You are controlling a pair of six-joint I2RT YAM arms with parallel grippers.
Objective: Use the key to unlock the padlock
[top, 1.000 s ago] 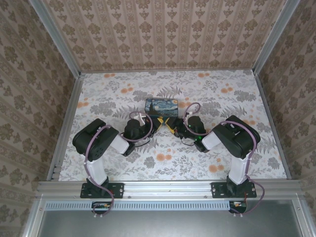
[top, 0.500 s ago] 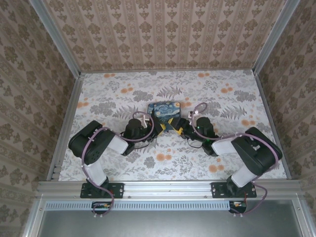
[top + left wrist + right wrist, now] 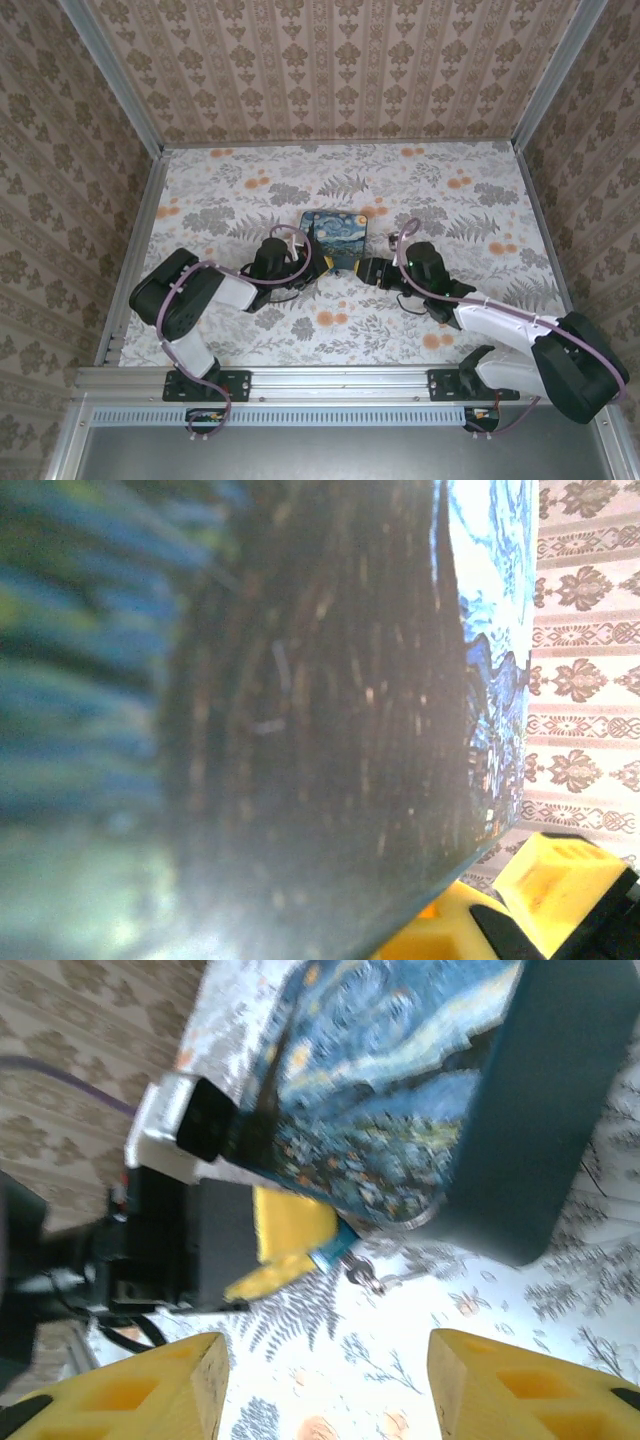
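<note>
Open and empty, the right hand (image 3: 325,1360) is backing off the padlock (image 3: 338,1245) pinched in the left hand (image 3: 300,1245), stalling unlocking.

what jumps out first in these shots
The starry-night painted box at mid-table stands out, bright blue and yellow against the flowered table. In the right wrist view the left gripper sits by the box's near corner, seemingly shut on a tiny teal padlock. The right gripper faces it, open and empty.
</note>
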